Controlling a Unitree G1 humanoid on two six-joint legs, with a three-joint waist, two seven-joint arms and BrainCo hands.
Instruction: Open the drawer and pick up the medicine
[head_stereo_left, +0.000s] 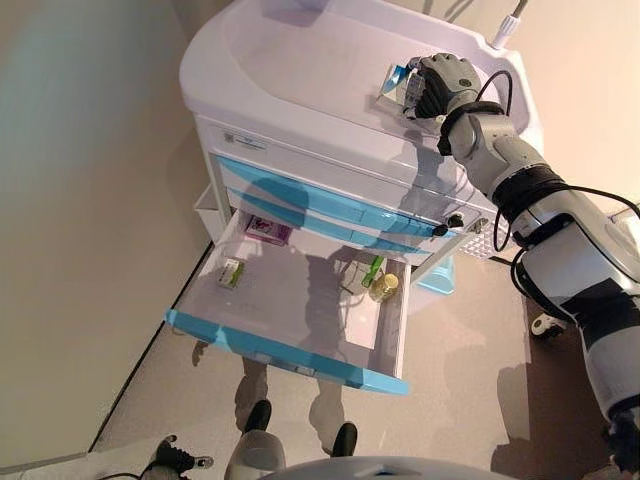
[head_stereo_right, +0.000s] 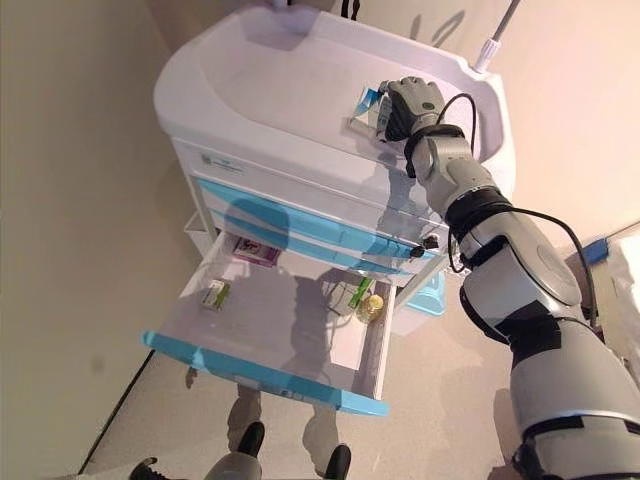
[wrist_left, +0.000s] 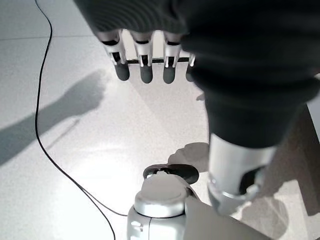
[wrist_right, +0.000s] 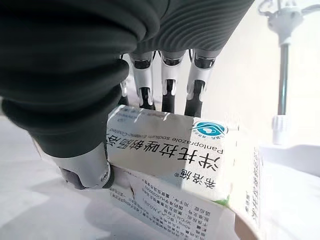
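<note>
A white and blue medical cart (head_stereo_left: 300, 70) stands ahead with its lowest drawer (head_stereo_left: 290, 305) pulled open. My right hand (head_stereo_left: 440, 85) is over the cart's top at the back right, shut on a white medicine box (head_stereo_left: 400, 82) with a teal mark. In the right wrist view the thumb (wrist_right: 85, 165) and fingers (wrist_right: 167, 85) pinch that box (wrist_right: 170, 150), which is at or just above the cart top. My left hand (wrist_left: 145, 65) hangs low over the floor, fingers straight, holding nothing.
The open drawer holds a pink box (head_stereo_left: 268, 231), a green and white box (head_stereo_left: 231, 272), a small yellow bottle (head_stereo_left: 383, 288) and a green item (head_stereo_left: 372, 268). A wall runs along the left. A blue bin (head_stereo_left: 440, 275) sits by the cart's right side.
</note>
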